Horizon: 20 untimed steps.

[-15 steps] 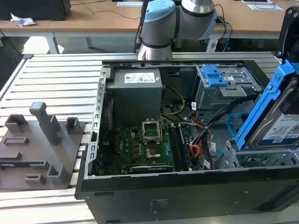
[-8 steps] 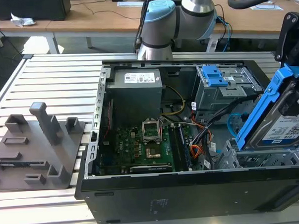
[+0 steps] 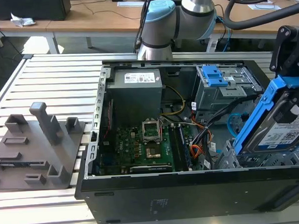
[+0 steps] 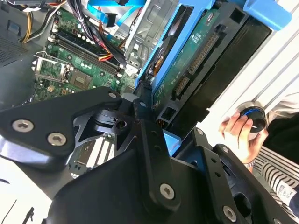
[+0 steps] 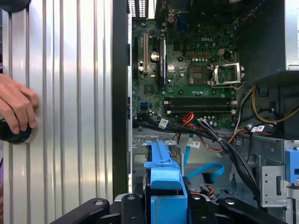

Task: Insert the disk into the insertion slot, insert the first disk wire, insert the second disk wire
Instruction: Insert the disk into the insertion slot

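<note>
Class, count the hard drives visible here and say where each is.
1. The disk is gripped by the pincer, tilted above the insertion slot at the exterior view's right. Others may be hidden in the grey bay.

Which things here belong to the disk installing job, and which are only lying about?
Belong to the job:
silver hard drive in blue plastic caddy, clamped in the black gripper; silver perforated metal drive cage; thin flat light-blue cable.

Lying about:
grey plastic fixture on the slatted table; grey metal bay with blue latch; orange flat cable; grey power supply box.
</note>
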Each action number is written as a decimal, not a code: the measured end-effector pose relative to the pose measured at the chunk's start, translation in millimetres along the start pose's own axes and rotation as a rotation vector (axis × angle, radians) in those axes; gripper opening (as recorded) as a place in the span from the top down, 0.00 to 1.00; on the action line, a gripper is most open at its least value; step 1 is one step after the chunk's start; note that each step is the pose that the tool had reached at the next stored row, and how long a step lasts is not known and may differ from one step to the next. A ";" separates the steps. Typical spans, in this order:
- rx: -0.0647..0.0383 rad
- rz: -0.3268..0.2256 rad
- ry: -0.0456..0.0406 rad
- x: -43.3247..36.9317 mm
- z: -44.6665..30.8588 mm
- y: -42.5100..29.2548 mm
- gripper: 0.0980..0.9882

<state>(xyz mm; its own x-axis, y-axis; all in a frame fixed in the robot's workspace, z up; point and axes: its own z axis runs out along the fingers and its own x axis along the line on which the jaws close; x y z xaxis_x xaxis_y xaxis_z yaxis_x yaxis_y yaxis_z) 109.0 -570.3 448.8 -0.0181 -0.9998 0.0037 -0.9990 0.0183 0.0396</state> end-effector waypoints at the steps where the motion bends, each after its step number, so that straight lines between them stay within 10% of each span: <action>1: 0.000 0.000 0.0001 0.0 1.2 -0.1 0.70; 20: 0.000 0.000 0.0002 -21.4 7.3 -16.4 0.70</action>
<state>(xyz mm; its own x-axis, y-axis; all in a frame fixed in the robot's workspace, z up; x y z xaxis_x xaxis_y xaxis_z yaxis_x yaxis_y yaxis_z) 125.5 -549.2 440.8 -0.0178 -0.9998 0.0039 -0.9991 0.0179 0.0396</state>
